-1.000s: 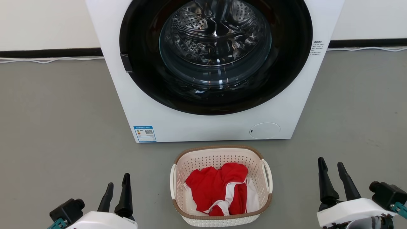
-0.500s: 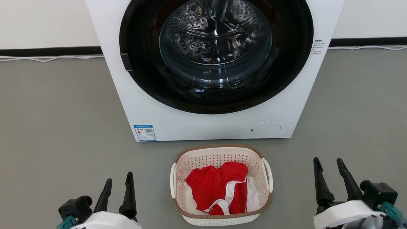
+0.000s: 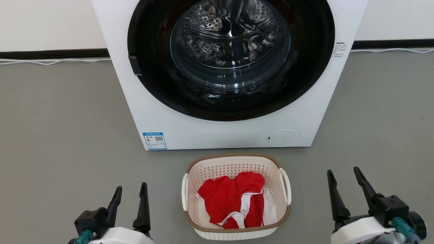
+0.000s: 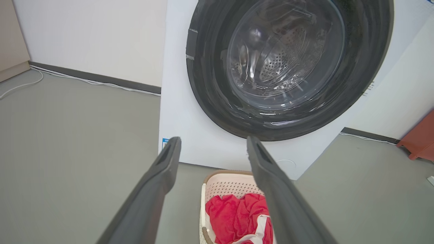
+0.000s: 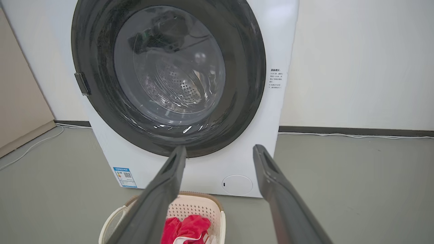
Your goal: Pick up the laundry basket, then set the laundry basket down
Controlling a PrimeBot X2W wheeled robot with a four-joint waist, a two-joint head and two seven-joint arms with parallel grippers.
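You have a grey floor (image 3: 54,118) running back to a white wall (image 3: 51,23), with a dark skirting strip and a thin white cable (image 3: 51,63) along its foot. The white washing machine (image 3: 203,135) stands against that wall, its round dark-rimmed door (image 3: 230,44) facing you and the steel drum showing through the glass.

The laundry basket (image 3: 234,166) sits upright on the floor just in front of the machine's front panel, below the door, near the panel but apart from it. Its brown rim and white side handles are free. A red garment (image 3: 230,196) with white trim lies crumpled inside.

Your right gripper (image 3: 342,170) hangs out in front of the machine's lower right corner, fingers spread wide with nothing between them. Your left gripper (image 3: 131,185) hangs in front of the machine's lower left corner, equally wide and empty. The basket lies between the two, and each gripper is well apart from it.

On the machine's front, a round cap (image 3: 282,137) sits low on the right and a blue label (image 3: 155,140) low on the left.
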